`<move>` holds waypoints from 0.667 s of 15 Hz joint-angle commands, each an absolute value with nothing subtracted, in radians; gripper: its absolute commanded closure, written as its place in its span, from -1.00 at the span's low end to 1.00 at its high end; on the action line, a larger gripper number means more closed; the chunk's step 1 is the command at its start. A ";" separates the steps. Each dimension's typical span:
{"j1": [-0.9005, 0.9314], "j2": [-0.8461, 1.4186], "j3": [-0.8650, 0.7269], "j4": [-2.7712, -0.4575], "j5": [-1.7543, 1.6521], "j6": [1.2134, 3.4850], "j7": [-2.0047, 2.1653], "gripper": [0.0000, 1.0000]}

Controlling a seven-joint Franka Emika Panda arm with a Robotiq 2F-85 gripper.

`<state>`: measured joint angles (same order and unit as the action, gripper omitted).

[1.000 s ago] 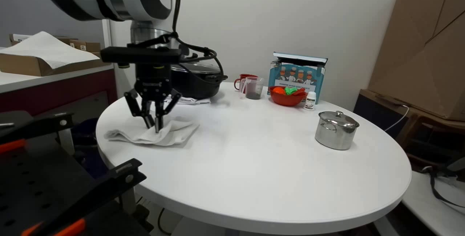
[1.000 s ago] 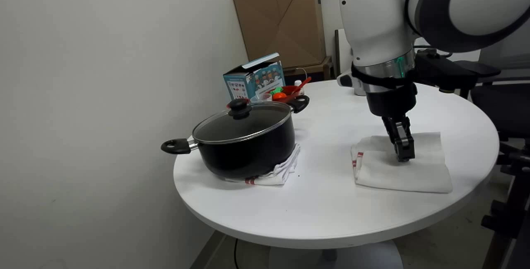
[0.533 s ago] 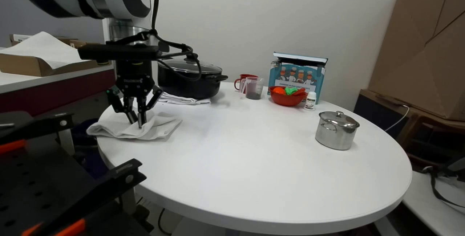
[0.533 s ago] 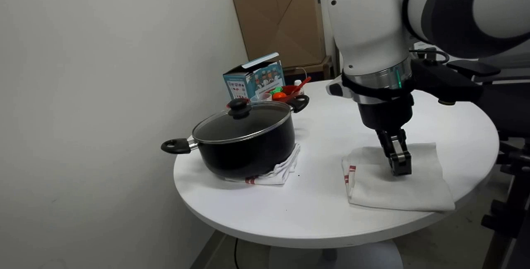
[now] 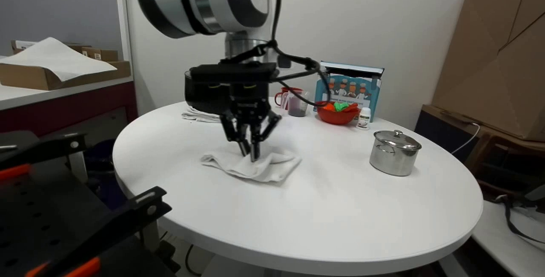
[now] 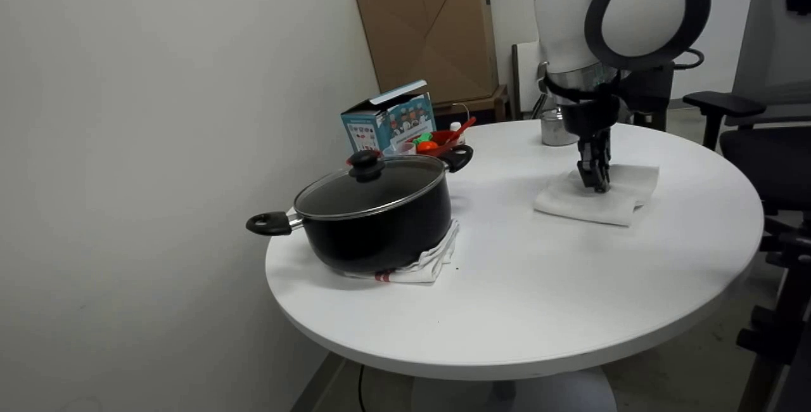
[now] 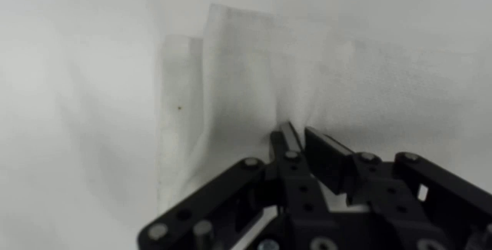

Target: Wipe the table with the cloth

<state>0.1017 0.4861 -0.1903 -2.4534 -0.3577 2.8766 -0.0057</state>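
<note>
Round white table (image 5: 340, 217) beside a plain pale wall (image 6: 158, 114), large brown cardboard box (image 6: 431, 32) beyond. Rumpled white fabric cloth (image 5: 255, 170) lies on the table, well apart from black clear-lidded pot (image 6: 380, 241) on red-striped white towel (image 6: 432, 266); tiny dark speck (image 6: 457, 268) near the towel. Black jointed fingers (image 7: 326, 161) nearly together, tips pinching a fold of the cloth.
</note>
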 commanded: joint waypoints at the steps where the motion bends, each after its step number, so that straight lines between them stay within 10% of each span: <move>1: -0.068 0.519 -0.203 -2.351 -0.266 2.842 -0.080 0.95; 10: -0.371 0.582 -0.240 -2.172 -0.123 2.751 -0.145 0.95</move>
